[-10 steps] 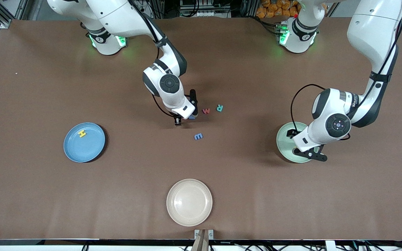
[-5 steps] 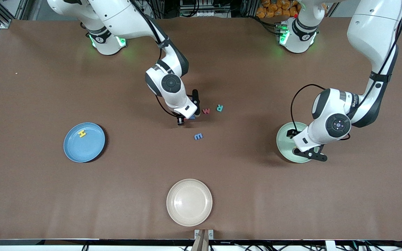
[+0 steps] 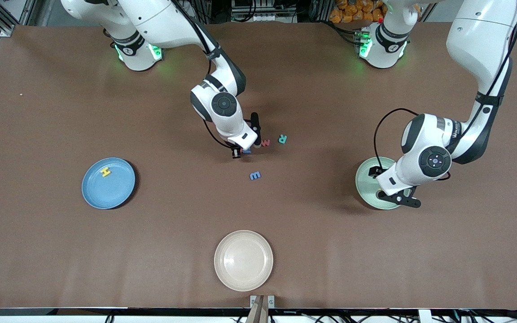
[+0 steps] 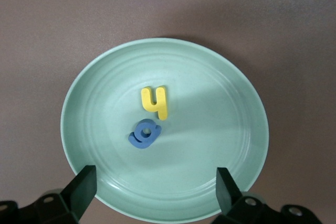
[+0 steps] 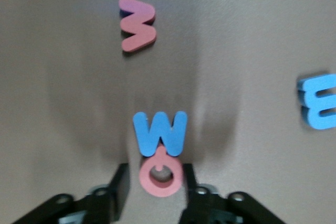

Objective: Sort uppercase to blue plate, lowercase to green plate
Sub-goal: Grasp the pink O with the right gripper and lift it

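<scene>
The brown desk [image 3: 61,251] carries three round plates. The light-blue plate [image 3: 119,197] sits toward my right arm's end, the pale mint-green plate [image 3: 362,185] toward my left arm's end, and a cream plate [image 3: 243,259] rests near the desk edge closest to the front camera.

My left hand [image 4: 155,190] hangs wide open and empty over the green plate, waiting. My right hand [image 5: 156,187] is down at mid-desk, its fingers narrowed against the sides of the red foam Q [image 5: 160,174], which touches the blue foam W [image 5: 159,132]; I judge the grip is closing but not yet proven.

Done so far: the yellow foam H [image 3: 105,172] lies in the blue plate, and the yellow foam h [image 4: 155,102] and blue foam g [image 4: 144,134] lie in the green one.

Left on the desk: Q, W and the teal foam R [image 3: 282,139] for blue; the small red foam w [image 5: 136,23] and blue e-like letter [image 5: 319,101] for green.
</scene>
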`<act>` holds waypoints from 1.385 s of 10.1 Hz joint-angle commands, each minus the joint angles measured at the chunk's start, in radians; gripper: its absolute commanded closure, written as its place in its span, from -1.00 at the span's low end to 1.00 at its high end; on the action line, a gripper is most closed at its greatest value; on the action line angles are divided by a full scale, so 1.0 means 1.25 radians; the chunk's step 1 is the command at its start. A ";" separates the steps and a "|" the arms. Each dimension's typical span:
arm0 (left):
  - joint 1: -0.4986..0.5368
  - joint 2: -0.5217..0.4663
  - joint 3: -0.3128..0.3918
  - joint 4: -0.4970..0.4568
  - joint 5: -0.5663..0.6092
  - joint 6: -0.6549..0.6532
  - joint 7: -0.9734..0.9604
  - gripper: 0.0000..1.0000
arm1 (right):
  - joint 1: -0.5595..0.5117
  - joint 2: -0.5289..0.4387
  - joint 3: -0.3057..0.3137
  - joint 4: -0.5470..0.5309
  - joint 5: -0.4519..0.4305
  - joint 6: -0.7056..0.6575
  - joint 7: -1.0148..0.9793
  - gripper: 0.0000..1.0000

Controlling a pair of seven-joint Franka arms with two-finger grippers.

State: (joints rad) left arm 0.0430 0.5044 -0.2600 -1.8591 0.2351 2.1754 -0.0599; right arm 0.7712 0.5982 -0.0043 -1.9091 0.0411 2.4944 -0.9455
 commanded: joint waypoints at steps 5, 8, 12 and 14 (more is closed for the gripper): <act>-0.001 0.005 -0.001 0.011 -0.015 -0.003 -0.001 -1.00 | -0.014 -0.016 -0.003 0.043 0.009 -0.114 -0.001 1.00; -0.002 0.017 -0.001 0.029 -0.016 -0.001 -0.006 -1.00 | -0.035 -0.049 -0.006 0.124 0.009 -0.299 -0.001 1.00; -0.083 0.076 -0.001 0.109 -0.015 -0.003 -0.153 -1.00 | -0.200 -0.139 -0.015 0.176 0.006 -0.520 -0.003 1.00; -0.143 0.100 -0.001 0.156 -0.016 -0.003 -0.260 -1.00 | -0.300 -0.142 -0.021 0.242 -0.023 -0.620 -0.001 1.00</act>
State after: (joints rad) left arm -0.0864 0.5934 -0.2663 -1.7303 0.2325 2.1802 -0.3044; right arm 0.4789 0.4277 -0.0391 -1.6516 0.0323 1.7897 -0.9479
